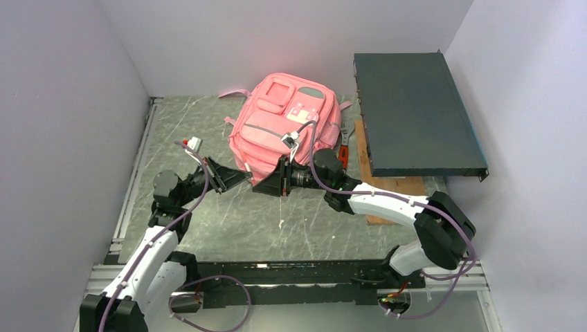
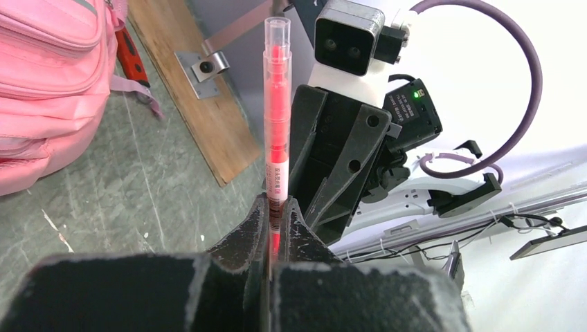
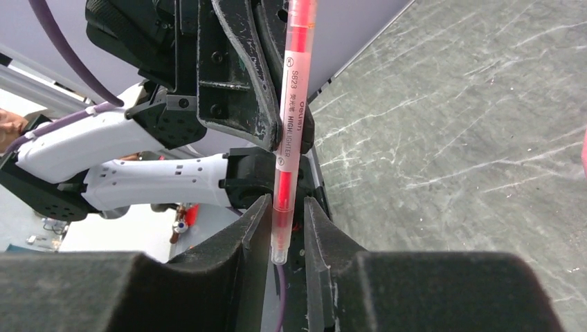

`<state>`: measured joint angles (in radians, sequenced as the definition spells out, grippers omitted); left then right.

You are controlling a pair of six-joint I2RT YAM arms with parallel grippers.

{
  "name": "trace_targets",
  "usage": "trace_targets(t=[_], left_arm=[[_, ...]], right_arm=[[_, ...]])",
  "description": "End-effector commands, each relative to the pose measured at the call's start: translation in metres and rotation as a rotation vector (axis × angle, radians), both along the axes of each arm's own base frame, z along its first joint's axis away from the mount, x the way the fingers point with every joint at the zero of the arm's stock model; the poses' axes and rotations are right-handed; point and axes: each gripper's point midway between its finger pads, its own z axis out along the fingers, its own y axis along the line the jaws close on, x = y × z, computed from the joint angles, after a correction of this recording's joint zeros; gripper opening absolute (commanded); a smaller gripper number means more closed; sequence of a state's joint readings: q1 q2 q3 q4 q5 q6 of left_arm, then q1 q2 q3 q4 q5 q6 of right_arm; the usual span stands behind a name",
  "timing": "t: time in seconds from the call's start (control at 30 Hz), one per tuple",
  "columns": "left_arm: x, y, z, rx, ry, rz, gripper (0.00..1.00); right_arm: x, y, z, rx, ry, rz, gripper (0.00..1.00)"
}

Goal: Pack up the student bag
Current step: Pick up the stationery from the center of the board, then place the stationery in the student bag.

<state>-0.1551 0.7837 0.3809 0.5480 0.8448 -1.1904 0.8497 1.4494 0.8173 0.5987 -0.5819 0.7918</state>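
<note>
Centrally, the pink bag (image 1: pixel 284 124) lies front-up at the far middle of the desk (image 1: pixel 304 221), its top toward the back wall, its zip pockets and small white-pink patch facing upward, and one strap trailing to the left. Just beside its right edge lies a red-handled tool (image 1: pixel 344 155), next to a wooden board (image 1: pixel 387 183) on which a flat dark case (image 1: pixel 415 114) partly rests. Just in front of the bag's near edge, the two arms meet above the desk, claw to claw. The left claw (image 2: pixel 275 207) is clamped tight on one end of a red highlighter (image 2: pixel 277 111), whose clear-capped length points away from both claws, toward the back over the bag. The right claw (image 3: pixel 285 207) stands narrowly parted about the highlighter's uncapped end: the tip sits between the two fingers, and a slim gap shows between the barrel and at least one finger, so no firm grip is evident from the right wrist view. In that view the barrel's printed label reads "HIGHLIGHTER". From above, the highlighter itself is too small to make out between the two claws. Neither claw touches the bag; the right claw is the nearer, close to the bag's lower edge.
</note>
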Motion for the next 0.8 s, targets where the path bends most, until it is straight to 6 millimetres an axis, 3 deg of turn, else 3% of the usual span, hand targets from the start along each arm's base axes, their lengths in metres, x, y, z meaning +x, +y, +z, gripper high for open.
trace_targets(t=[0.0,0.1,0.13,0.2,0.27,0.3,0.4,0.47,0.63,0.77], left_arm=[[-0.003,-0.004,0.018,-0.037,-0.067,-0.023,0.0],[-0.002,-0.006,0.02,-0.049,-0.068,-0.035,0.0],[-0.002,-0.007,0.019,-0.046,-0.065,-0.039,0.0],[-0.001,-0.009,0.017,-0.032,-0.051,-0.051,0.0],[0.001,-0.01,0.009,0.025,-0.024,-0.064,0.0],[0.004,-0.009,0.004,0.068,0.0,-0.057,0.09],[0.017,0.007,-0.014,0.298,0.039,0.046,0.56],[0.025,0.023,-0.012,0.453,0.033,0.117,0.73],[0.048,0.054,0.03,0.679,-0.062,0.252,0.88],[0.073,0.058,0.067,0.688,-0.151,0.328,0.92]], right_arm=[[0.0,0.002,0.02,0.06,-0.05,0.006,0.25],[0.001,0.004,0.019,0.056,-0.05,0.013,0.24],[0.001,0.005,0.02,0.056,-0.054,0.017,0.19],[0.002,0.005,0.019,0.042,-0.064,0.014,0.01],[0.006,0.0,0.016,-0.005,-0.094,-0.016,0.0],[0.009,-0.003,0.012,-0.045,-0.106,-0.037,0.0],[0.026,-0.022,-0.006,-0.233,-0.156,-0.146,0.0],[0.039,-0.049,-0.022,-0.405,-0.215,-0.24,0.0],[0.054,-0.12,-0.053,-0.801,-0.285,-0.385,0.0],[0.054,-0.146,-0.074,-1.002,-0.241,-0.385,0.0]])
